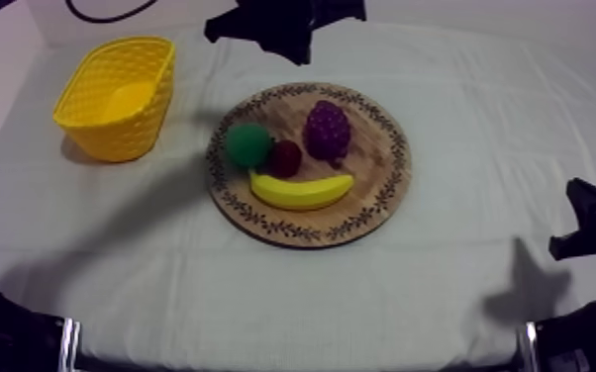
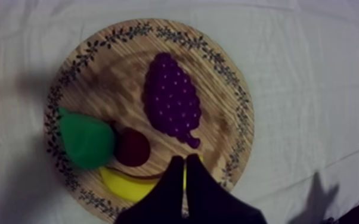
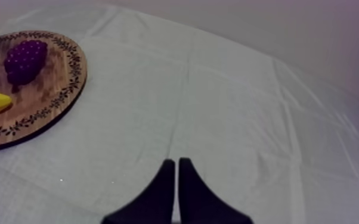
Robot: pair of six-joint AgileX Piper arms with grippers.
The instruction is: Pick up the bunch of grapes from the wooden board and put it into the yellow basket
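The purple bunch of grapes lies on the round wooden board, toward its far side. The yellow basket stands upright to the board's left with nothing inside. My left gripper hangs above the board's far edge. In the left wrist view its fingers lie together as a narrow wedge, shut on nothing, above the banana and short of the grapes. My right gripper is shut and hangs over bare cloth, right of the board and the grapes.
On the board's near half lie a green pear, a small red fruit and a banana. The right arm sits at the table's right edge. Open cloth separates board and basket.
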